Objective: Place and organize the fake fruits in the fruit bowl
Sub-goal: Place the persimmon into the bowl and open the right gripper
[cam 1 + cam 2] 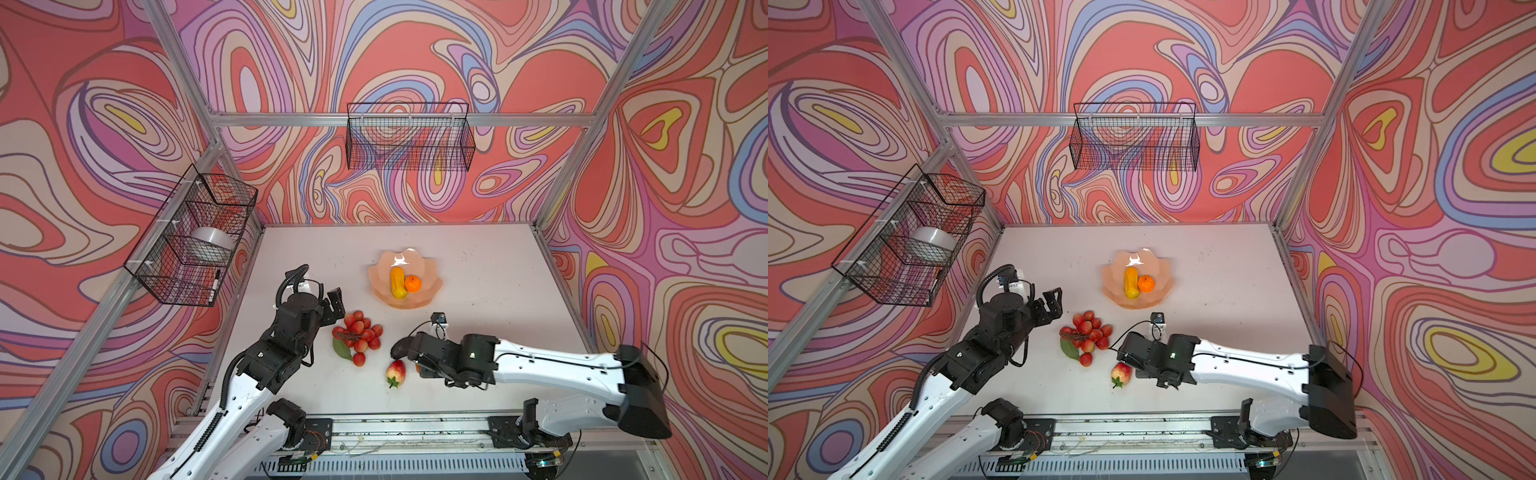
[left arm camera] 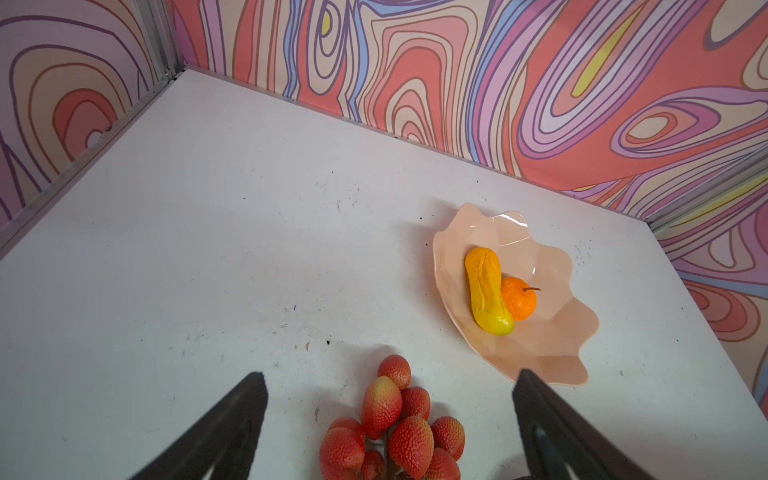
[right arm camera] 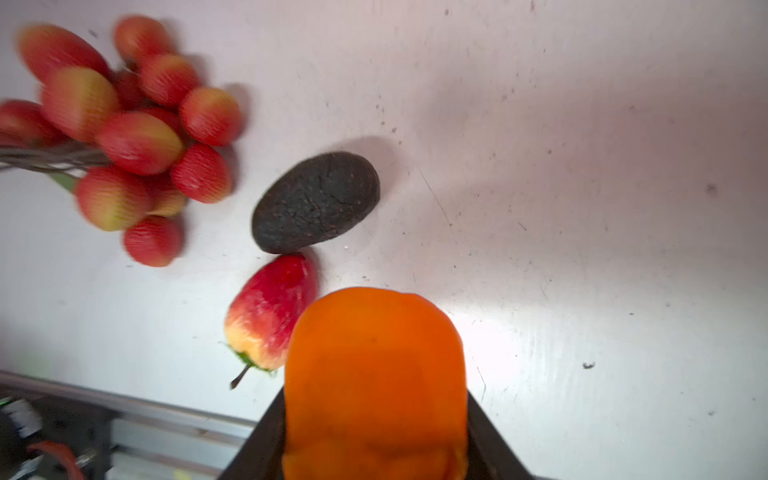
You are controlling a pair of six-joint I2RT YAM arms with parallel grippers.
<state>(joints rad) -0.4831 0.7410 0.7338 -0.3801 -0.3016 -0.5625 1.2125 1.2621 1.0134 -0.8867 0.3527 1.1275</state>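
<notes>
The right gripper (image 3: 376, 399) was pinching a smooth plastic orange (image 3: 374, 353) between its two black fingers (image 3: 270, 432), low over the white table surface (image 3: 582, 208) towards its front edge. Just beyond the held fruit lay a red-yellow plastic strawberry (image 3: 270, 311), its red end touching, or all but touching, a dark, rough-skinned avocado (image 3: 316, 201). Farther towards the left edge of the surface lay a red plastic grape cluster (image 1: 359, 332) with a green leaf, close to the avocado but apart from it. At the far-left side of that cluster hung the left gripper (image 1: 334, 307), its fingers (image 2: 245, 407) spread wide and holding nothing; in the left wrist view the grapes showed between them. About the middle of the surface, well apart from the loose fruit, sat the wide peach-pink glossy bowl (image 1: 432, 286) with a scalloped rim. In it a long yellow-orange mango (image 1: 397, 282) lay with a second orange (image 1: 412, 284) touching its right side.
</notes>
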